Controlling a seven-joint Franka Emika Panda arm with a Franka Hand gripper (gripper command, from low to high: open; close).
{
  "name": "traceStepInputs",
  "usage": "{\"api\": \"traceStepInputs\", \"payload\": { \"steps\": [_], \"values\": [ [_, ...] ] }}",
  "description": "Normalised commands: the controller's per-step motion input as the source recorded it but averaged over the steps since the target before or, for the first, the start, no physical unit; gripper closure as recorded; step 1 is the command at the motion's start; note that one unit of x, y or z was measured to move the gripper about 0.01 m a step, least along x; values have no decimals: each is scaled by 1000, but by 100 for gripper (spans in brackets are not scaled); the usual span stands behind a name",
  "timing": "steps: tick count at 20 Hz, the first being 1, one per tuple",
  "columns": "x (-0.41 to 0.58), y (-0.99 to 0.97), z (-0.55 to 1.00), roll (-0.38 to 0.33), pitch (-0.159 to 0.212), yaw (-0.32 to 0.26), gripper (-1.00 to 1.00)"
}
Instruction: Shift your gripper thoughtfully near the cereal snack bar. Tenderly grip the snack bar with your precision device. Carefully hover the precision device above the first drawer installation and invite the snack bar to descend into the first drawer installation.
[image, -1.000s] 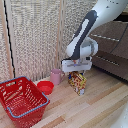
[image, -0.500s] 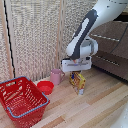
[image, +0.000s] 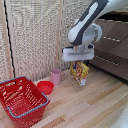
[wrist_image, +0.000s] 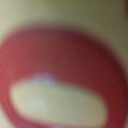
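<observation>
In the exterior view my gripper (image: 78, 61) points down from the white arm and is shut on the top edge of the cereal snack bar (image: 79, 72). The yellow, orange and red packet hangs below the hand, its white end just above the wooden floor. The dark brown cabinet stands at the exterior view's right, and its first drawer installation (image: 114, 31) lies to the right of the hand and higher. Whether that drawer is open I cannot tell. The wrist view is a close blur of red around a pale yellow patch.
A pink mug (image: 56, 76) and a red bowl (image: 45, 87) sit on the floor left of the hanging packet. A red wire basket (image: 22, 100) stands at the front left. A pale slatted screen (image: 35, 40) forms the back wall.
The hand has risen with the snack bar, lifting the packet off the floor. Mug, bowl and basket have not moved.
</observation>
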Motion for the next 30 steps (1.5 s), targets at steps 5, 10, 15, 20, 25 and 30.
{"api": "traceStepInputs", "payload": {
  "steps": [5, 10, 15, 20, 25, 30],
  "values": [
    [231, -1, 1000, 0, 66, 36, 100],
    [316, -66, 1000, 0, 42, 12, 100],
    [385, -181, 1000, 1, 0, 17, 100],
    [340, -223, 975, 0, 6, 67, 100],
    [235, -286, 987, 0, 54, 31, 100],
    [91, -551, 898, 8, 34, 34, 100]
  ]
}}
